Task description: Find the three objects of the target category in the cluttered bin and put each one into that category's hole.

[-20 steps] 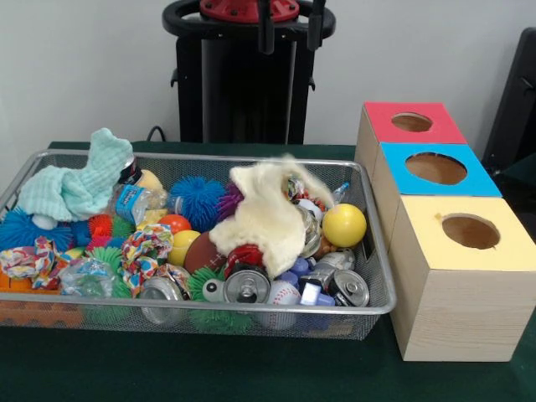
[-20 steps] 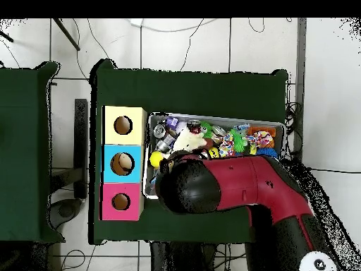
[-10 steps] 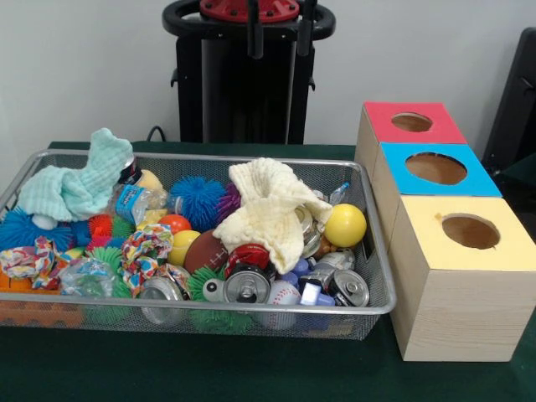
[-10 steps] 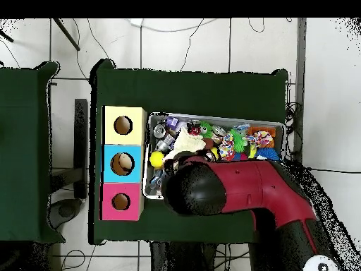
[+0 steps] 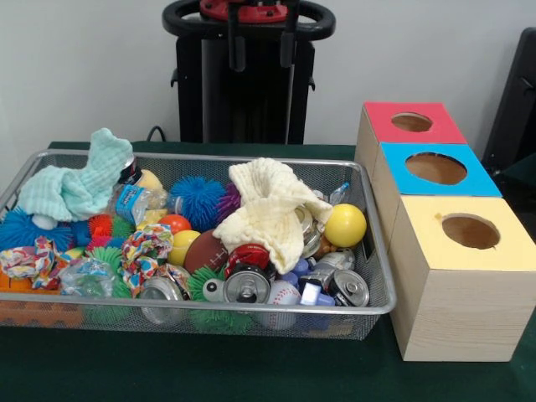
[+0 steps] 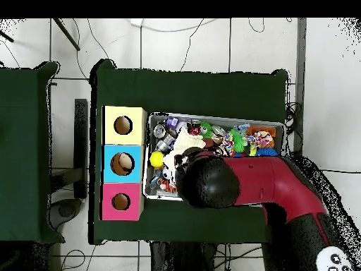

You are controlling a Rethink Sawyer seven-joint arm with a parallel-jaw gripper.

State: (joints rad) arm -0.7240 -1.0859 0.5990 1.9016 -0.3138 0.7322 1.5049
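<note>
no text, label or number is legible on anything here.

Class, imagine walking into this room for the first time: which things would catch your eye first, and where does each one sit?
The wire bin heaped with bright clutter comes first, with a cream cloth draped on the pile and a yellow ball beside it. Next are the three wooden boxes beside the bin, topped red, blue and yellow, each with a round hole. Above the bin, the gripper hangs empty, its fingers apart.
</note>
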